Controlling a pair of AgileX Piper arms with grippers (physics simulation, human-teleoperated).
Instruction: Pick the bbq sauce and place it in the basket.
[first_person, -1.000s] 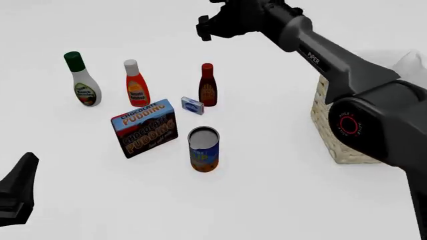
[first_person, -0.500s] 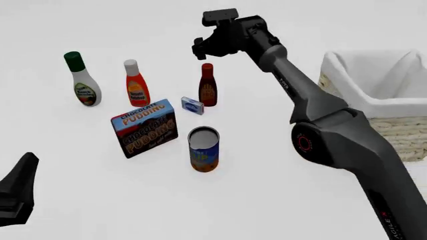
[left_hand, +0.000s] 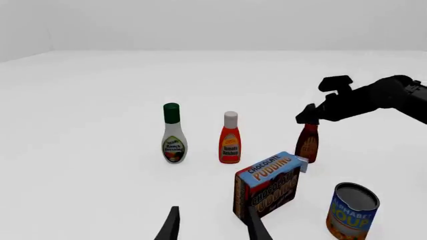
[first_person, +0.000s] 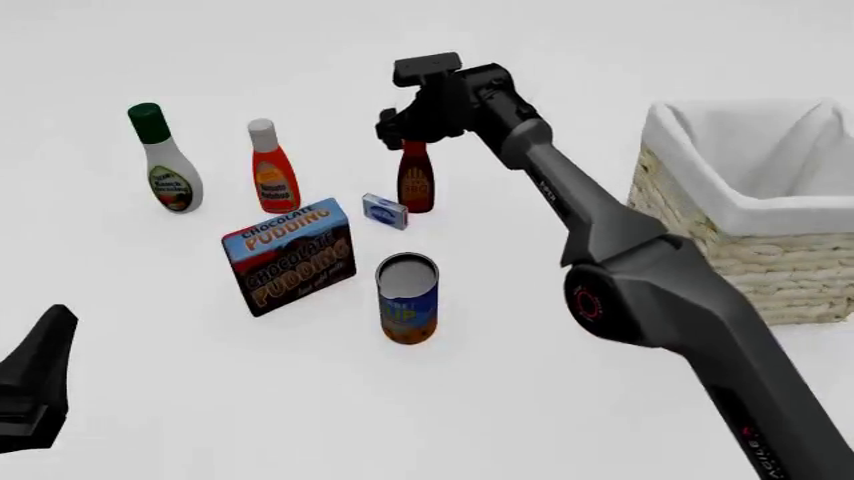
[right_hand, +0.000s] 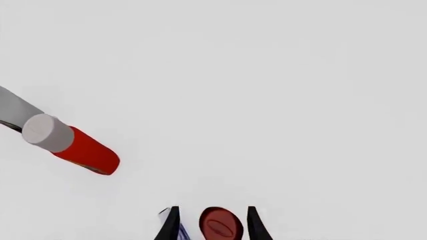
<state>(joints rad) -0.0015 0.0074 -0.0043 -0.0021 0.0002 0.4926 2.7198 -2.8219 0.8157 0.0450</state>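
- The left tool (first_person: 34, 385) sits low at the near left edge of the table (first_person: 200, 400), well apart from everything; its wrist view shows the fingers (left_hand: 172, 226) spread with nothing between them.
- A white bottle with a green cap (first_person: 166, 159) stands farthest left, upright.
- Beside it stands an orange-red bottle with a white cap (first_person: 272, 167).
- In front of those two, a chocolate pudding box (first_person: 290, 255) stands at an angle.
- A small blue packet (first_person: 384, 211) lies just beside the bbq sauce, between it and the box.
- A soup can (first_person: 407, 298) stands nearest the camera, in front of the packet.
- The bbq sauce (first_person: 415, 178) stands upright behind the can.
- The right tool (first_person: 400, 128) hangs over the bottle's red cap (right_hand: 221, 224), fingers (right_hand: 252, 223) spread either side of it, not pinching.
- The basket (first_person: 747, 215) stands far right, well apart from the bottles.
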